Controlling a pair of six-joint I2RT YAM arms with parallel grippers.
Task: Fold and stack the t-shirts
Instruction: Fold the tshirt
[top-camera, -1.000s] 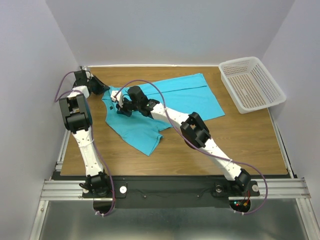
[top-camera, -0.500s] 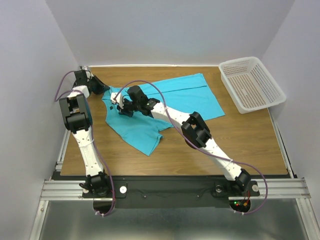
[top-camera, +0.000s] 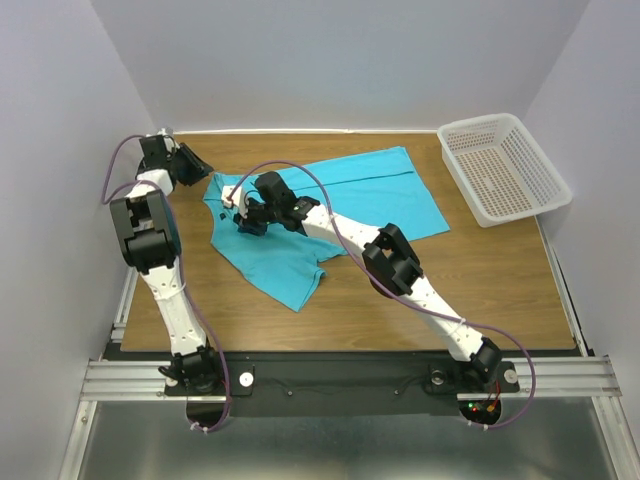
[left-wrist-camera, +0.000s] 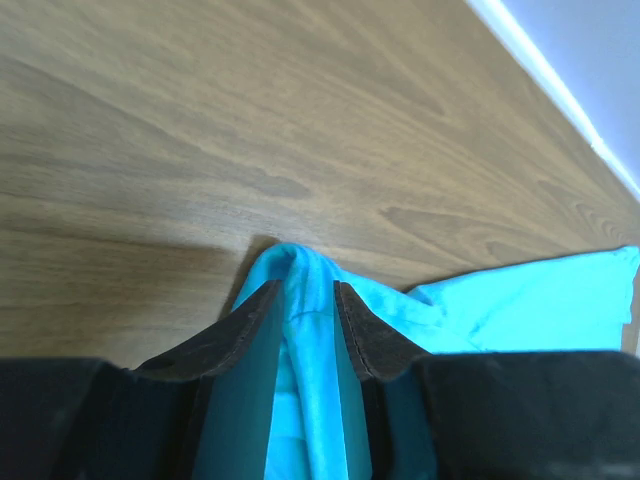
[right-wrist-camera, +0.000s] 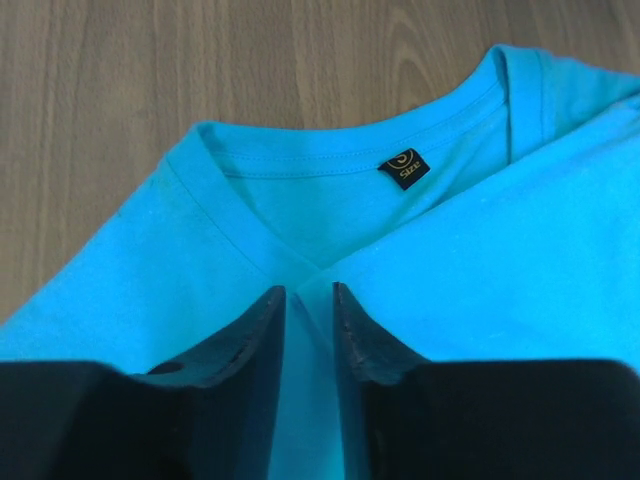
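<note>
One turquoise t-shirt (top-camera: 380, 195) lies partly folded on the wooden table, its body reaching right and a flap hanging toward the front. My left gripper (top-camera: 200, 168) is at the shirt's far-left corner. In the left wrist view its jaws (left-wrist-camera: 303, 300) stand apart, with a raised ridge of the t-shirt (left-wrist-camera: 310, 380) loose between them. My right gripper (top-camera: 244, 212) hovers low over the collar area. In the right wrist view it (right-wrist-camera: 308, 300) is slightly open over a fold edge of the t-shirt (right-wrist-camera: 480, 250), just short of the dark neck label (right-wrist-camera: 404, 168).
A white perforated basket (top-camera: 505, 165) stands at the far right corner. The back wall runs close behind the left gripper. Bare wood (top-camera: 470, 290) shows in front of and to the right of the shirt.
Both grippers have opened and let go of the fabric. The left gripper has drawn back a little to the left, away from the shirt's corner. The right arm has hardly moved.
</note>
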